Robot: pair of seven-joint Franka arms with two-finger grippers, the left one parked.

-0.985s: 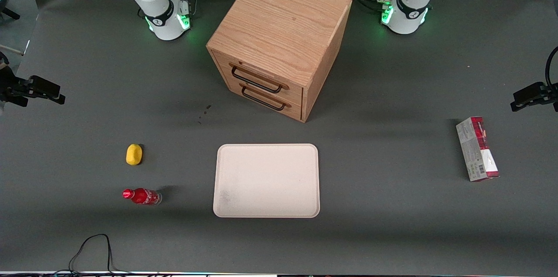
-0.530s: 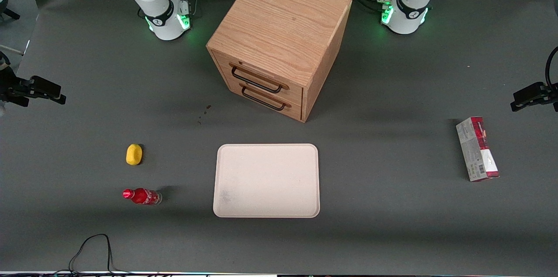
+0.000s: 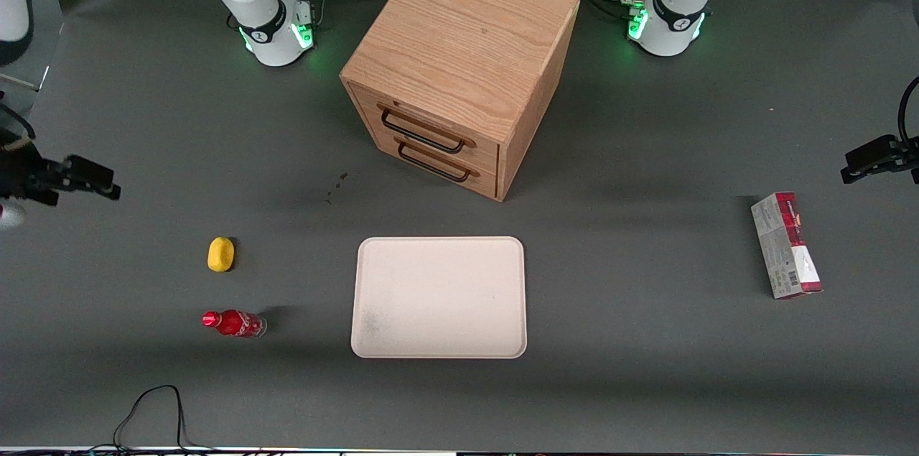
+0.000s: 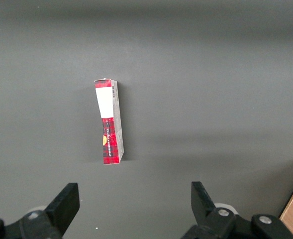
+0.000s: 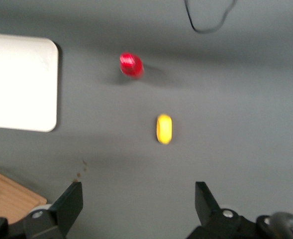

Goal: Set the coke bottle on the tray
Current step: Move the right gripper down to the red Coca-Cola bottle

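The coke bottle (image 3: 233,323), small and red with a red cap, lies on its side on the grey table, apart from the tray and toward the working arm's end. It also shows in the right wrist view (image 5: 131,65). The cream tray (image 3: 438,296) lies flat in front of the drawer cabinet, and two corners show in the right wrist view (image 5: 17,84). My gripper (image 3: 97,184) hangs in the air at the working arm's end of the table, farther from the front camera than the bottle. In the right wrist view the gripper (image 5: 136,199) is open and holds nothing.
A yellow lemon-like lump (image 3: 221,254) (image 5: 164,129) lies between my gripper and the bottle. The wooden drawer cabinet (image 3: 459,68) stands mid-table. A red-and-grey carton (image 3: 786,244) (image 4: 109,122) lies toward the parked arm's end. A black cable (image 3: 151,406) loops near the front edge.
My gripper has moved nearer to the front camera and a little toward the lemon-like lump. The bottle, the tray and the rest have not moved.
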